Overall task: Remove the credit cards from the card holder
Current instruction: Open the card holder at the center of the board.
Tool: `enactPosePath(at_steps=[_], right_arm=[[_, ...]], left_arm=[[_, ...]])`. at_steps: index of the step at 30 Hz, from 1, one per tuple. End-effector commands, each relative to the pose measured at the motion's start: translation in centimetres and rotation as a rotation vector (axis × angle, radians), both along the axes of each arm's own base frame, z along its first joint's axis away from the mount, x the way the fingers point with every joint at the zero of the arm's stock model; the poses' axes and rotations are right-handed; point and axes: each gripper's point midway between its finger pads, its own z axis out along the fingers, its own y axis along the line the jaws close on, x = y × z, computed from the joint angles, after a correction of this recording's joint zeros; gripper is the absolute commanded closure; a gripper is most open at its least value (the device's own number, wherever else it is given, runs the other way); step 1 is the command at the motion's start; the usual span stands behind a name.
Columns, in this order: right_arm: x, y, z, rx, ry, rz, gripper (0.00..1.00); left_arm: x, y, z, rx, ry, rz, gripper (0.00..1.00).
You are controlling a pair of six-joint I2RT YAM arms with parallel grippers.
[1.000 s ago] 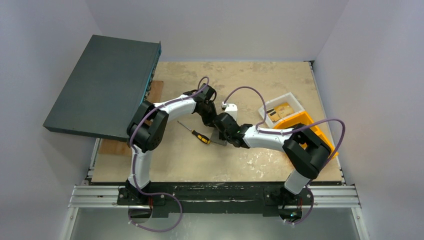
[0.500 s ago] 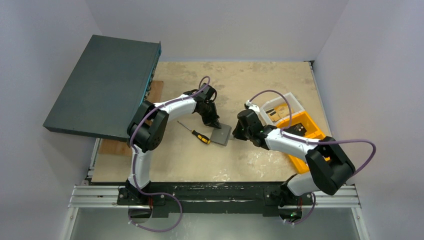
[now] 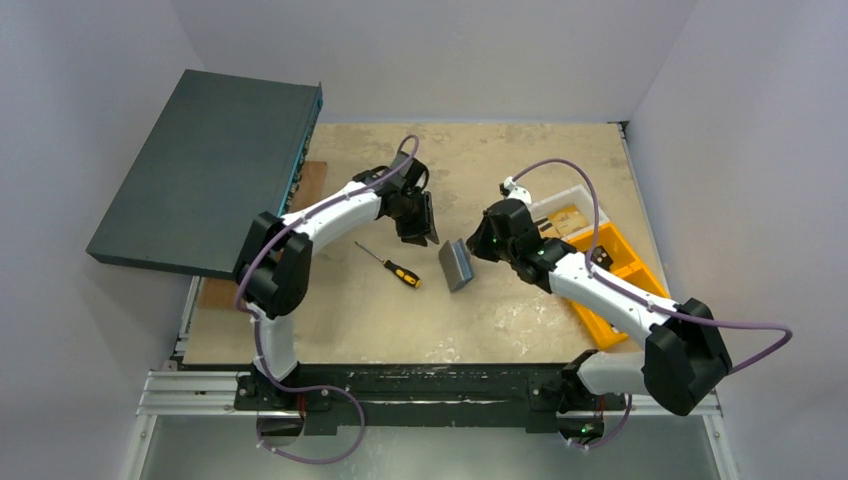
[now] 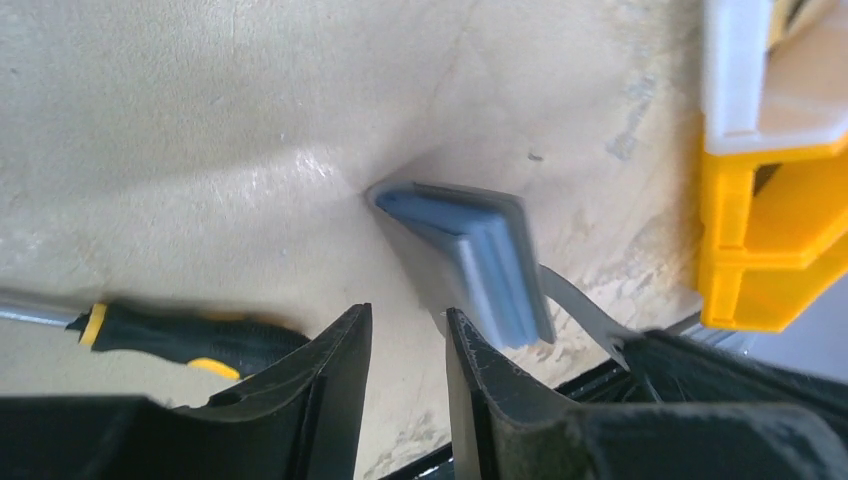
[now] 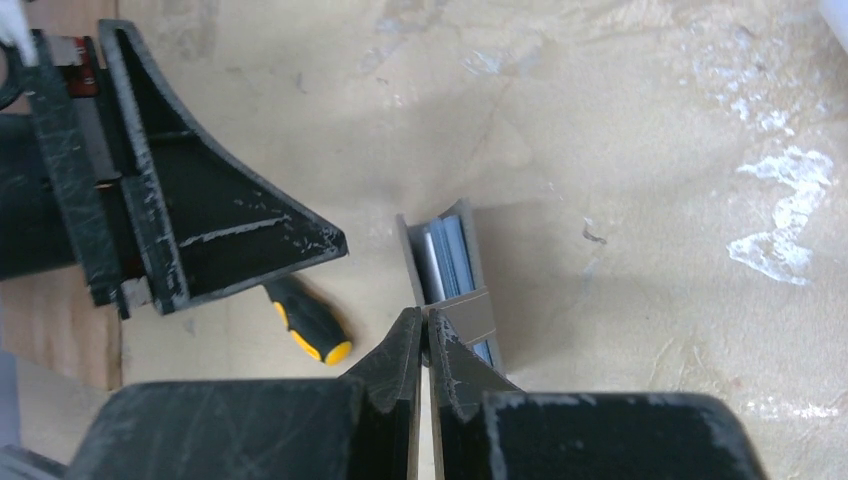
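The grey card holder (image 3: 456, 265) stands on its edge mid-table, partly open, with its closing tab (image 5: 468, 314) pulled out. Thin pale blue layers (image 5: 450, 262) show between its flaps; I cannot tell credit cards from lining. My right gripper (image 5: 424, 322) is shut on the end of the tab, just right of the holder (image 3: 476, 246). My left gripper (image 4: 408, 315) hangs up-left of the holder (image 3: 419, 228), open a little, with nothing between its fingers. In the left wrist view the holder (image 4: 470, 255) sits just past the right fingertip.
A yellow-and-black screwdriver (image 3: 396, 269) lies left of the holder. An orange bin (image 3: 612, 283) and a white tray (image 3: 566, 214) stand at the right. A large dark flat box (image 3: 205, 170) overhangs the far left, above a wooden board (image 3: 228, 294).
My left gripper has let go of the card holder, opened and drawn back up-left. The right arm rose and moved a little to the right with the tab, and the holder went from lying flat to standing on edge.
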Motion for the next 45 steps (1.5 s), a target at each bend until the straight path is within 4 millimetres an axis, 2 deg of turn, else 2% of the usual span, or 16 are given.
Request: enactPosePath(at_steps=[1,5,9,13,16,19,23,30,37,45], right_arm=[[1.2,1.1,3.1,0.009,-0.047,0.046,1.00],[1.3,2.4,3.8,0.039,-0.039,0.084,1.00],[1.1,2.8,3.9,0.043,-0.025,0.099,1.00],[0.4,2.4,4.2,0.042,-0.010,0.099,1.00],[-0.5,1.2,4.0,0.023,0.008,0.073,1.00],[-1.1,-1.4,2.1,-0.049,0.034,0.009,1.00],[-2.6,-4.4,-2.1,-0.092,0.123,-0.047,1.00],[-5.1,-6.9,-9.3,-0.134,0.256,-0.106,1.00],[-5.1,-8.1,-11.6,-0.147,0.290,-0.152,1.00],[-2.1,-8.9,-11.3,-0.131,0.265,-0.180,1.00]], left_arm=[[-0.9,1.3,3.7,-0.012,-0.101,-0.031,0.67],[-2.0,2.2,3.7,-0.010,-0.104,-0.019,0.67],[-2.8,2.9,3.1,-0.005,-0.109,-0.008,0.67],[-3.4,2.7,2.7,-0.009,-0.097,-0.027,0.66],[-4.1,1.9,2.5,-0.010,-0.095,-0.051,0.66],[-4.8,0.9,2.2,-0.018,-0.083,-0.079,0.65],[-5.5,-0.1,1.9,-0.014,-0.073,-0.107,0.65],[-6.2,-1.4,1.3,-0.014,-0.052,-0.133,0.67],[-6.6,-1.7,0.4,0.009,-0.039,-0.141,0.71],[-6.3,-2.1,-0.7,0.029,-0.023,-0.142,0.78]])
